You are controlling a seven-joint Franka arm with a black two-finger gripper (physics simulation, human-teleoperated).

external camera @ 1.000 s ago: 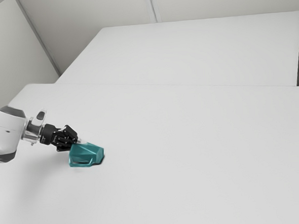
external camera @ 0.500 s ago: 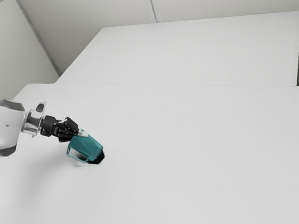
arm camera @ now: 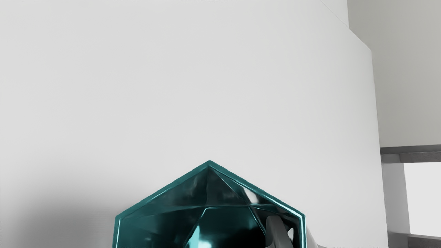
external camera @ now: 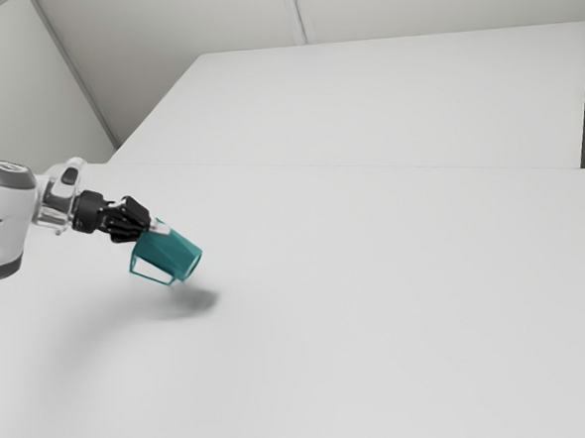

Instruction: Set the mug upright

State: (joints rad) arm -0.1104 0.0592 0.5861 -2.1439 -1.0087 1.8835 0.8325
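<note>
The teal hexagonal mug (external camera: 166, 255) is held clear of the table (external camera: 377, 303), tilted, above its own shadow. Its wall is pinched by the gripper (external camera: 158, 227), with one of the fingers (arm camera: 276, 229) placed inside the mug and the other outside. The open mouth is turned toward the hand, and the base is pointed away from it, slantwise down. The arm (external camera: 3, 222) is extended from the exterior view's left, with the hand angled slightly downward toward the view's right.
</note>
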